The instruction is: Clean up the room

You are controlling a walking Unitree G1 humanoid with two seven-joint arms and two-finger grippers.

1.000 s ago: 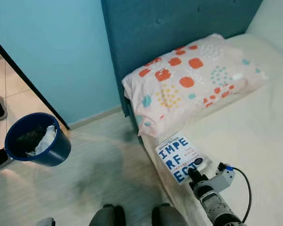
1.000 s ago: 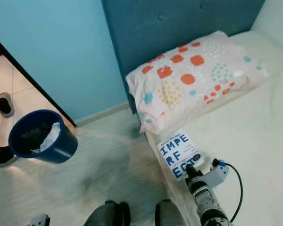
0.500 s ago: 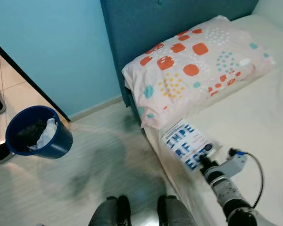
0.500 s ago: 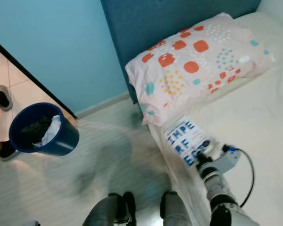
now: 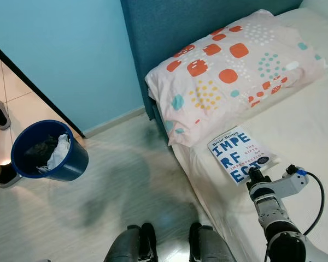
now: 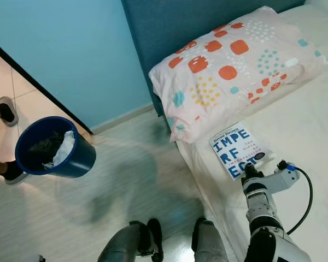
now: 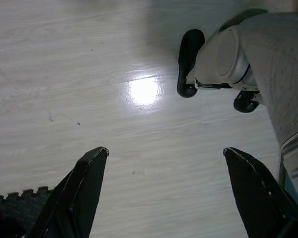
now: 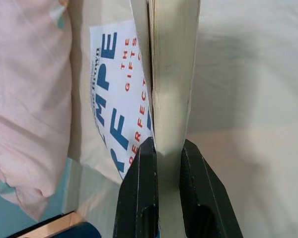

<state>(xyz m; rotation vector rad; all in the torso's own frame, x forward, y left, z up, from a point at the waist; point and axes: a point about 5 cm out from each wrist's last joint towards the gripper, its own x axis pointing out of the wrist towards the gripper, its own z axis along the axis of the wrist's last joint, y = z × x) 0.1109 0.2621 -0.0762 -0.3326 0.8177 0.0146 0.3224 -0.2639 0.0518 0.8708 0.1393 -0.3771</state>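
Right gripper (image 8: 161, 163) clamped on book (image 5: 239, 153) edge — over bed (image 5: 306, 120), nr pillow (image 5: 235, 65); left gripper (image 7: 164, 168) wide open, empty.

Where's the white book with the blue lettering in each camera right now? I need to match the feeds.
Left eye view: book is held over the bed, lower right of centre, just below the pillow.
Right eye view: same spot, book held above the bed's near edge, right gripper at its corner.
Left wrist view: floor and the robot's foot; no book.
Right wrist view: book seen edge-on, clamped between the black fingers.
Shared landmark: the patterned pillow.
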